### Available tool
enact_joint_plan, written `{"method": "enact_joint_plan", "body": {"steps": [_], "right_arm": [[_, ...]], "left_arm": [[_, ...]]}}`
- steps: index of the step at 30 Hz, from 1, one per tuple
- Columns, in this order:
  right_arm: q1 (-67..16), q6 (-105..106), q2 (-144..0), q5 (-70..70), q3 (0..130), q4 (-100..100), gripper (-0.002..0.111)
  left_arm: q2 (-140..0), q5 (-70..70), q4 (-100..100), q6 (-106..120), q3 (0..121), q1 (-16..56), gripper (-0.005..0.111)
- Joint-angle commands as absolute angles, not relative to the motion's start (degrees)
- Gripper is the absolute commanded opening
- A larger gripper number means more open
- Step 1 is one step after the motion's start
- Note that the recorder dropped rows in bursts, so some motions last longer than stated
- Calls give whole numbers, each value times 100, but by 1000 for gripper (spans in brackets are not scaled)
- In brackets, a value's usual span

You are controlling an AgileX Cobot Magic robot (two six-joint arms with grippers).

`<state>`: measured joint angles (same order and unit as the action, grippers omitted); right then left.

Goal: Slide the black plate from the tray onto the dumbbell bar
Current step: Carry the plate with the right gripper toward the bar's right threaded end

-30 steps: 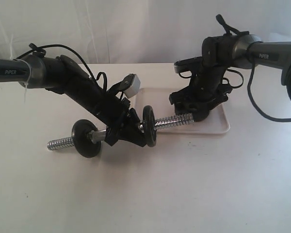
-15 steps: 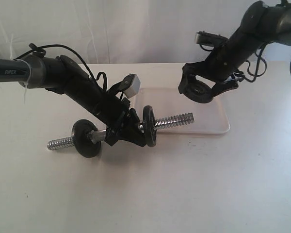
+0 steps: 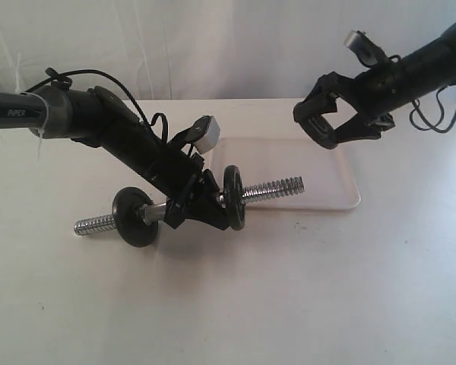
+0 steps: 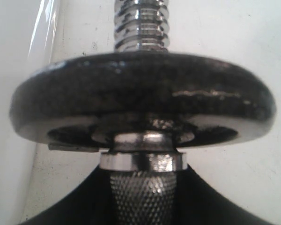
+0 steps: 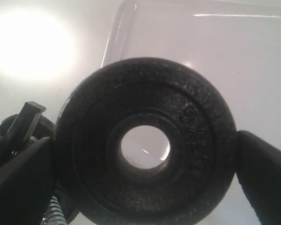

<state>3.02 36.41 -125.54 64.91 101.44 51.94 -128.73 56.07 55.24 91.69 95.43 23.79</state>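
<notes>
Rough matt plate [image 5: 145, 96], glossy chrome bar [image 3: 277, 188]

A: Black plate [image 5: 196, 140] fills mid-frame, face-on. Raised rim, pebbled finish. Centre hole clear, pale surface showing through it.
B: Grip?
A: Right gripper [image 5: 145, 161] clamps it edge to edge. One dark finger [image 5: 267, 176] at lower right, the other at lower left, both touching the rim.
B: Behind it?
A: White tray [image 5: 234, 51], rounded corner at upper centre. Glare on the table [image 5: 33, 47], upper left. Chrome thread of the dumbbell bar [image 5: 50, 214] at bottom left, partly hidden.
</notes>
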Motion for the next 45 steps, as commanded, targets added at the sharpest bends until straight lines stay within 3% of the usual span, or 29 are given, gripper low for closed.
{"method": "enact_joint_plan", "body": {"steps": [1, 14, 28, 45], "right_arm": [[647, 4388, -12413, 6996, 9860, 6473, 0], [994, 5690, -12304, 6996, 8432, 7619, 0], [994, 6744, -11001, 6996, 6361, 8053, 0], [933, 7395, -10872, 6996, 5574, 8671, 0]], "left_arm": [[-12796, 6003, 5994, 9187, 9547, 2348, 0], [-12796, 5966, 6038, 9187, 9547, 2348, 0], [-12796, 5954, 6423, 9493, 9547, 2348, 0], [-12796, 5967, 6423, 9527, 9547, 2348, 0]]}}
